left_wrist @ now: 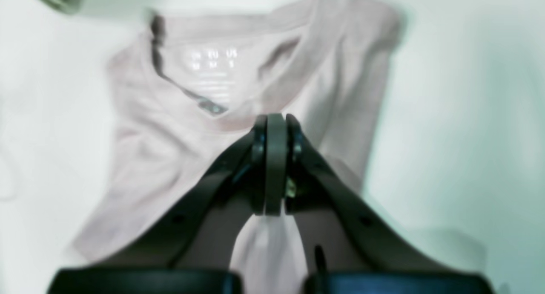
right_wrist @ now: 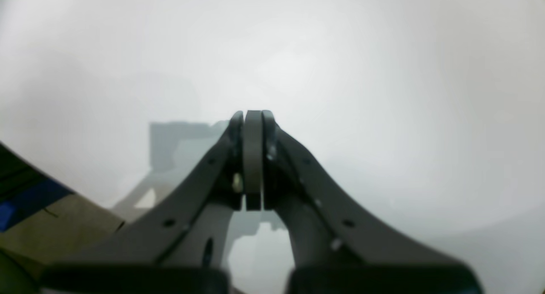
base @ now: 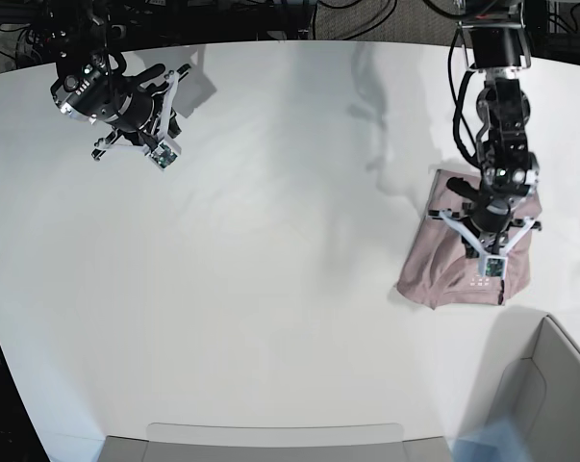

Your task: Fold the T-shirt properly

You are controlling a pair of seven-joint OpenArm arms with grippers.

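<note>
The mauve-pink T-shirt point(base: 434, 274) lies folded into a small bundle near the table's right edge. In the left wrist view the T-shirt point(left_wrist: 170, 136) fills the middle, neck opening up, with its white printed label point(left_wrist: 213, 72) showing. My left gripper point(left_wrist: 276, 117) hangs just over the cloth below the collar, jaws pressed together with no cloth seen between them; in the base view the left gripper point(base: 490, 252) is over the bundle. My right gripper point(right_wrist: 253, 113) is shut and empty over the bare white table point(right_wrist: 340, 72), at the far left in the base view point(base: 145, 135).
A grey bin point(base: 549, 385) stands at the front right corner, close to the T-shirt. A shallow grey tray point(base: 270, 438) lies along the front edge. In the right wrist view the table edge point(right_wrist: 64, 191) is at lower left.
</note>
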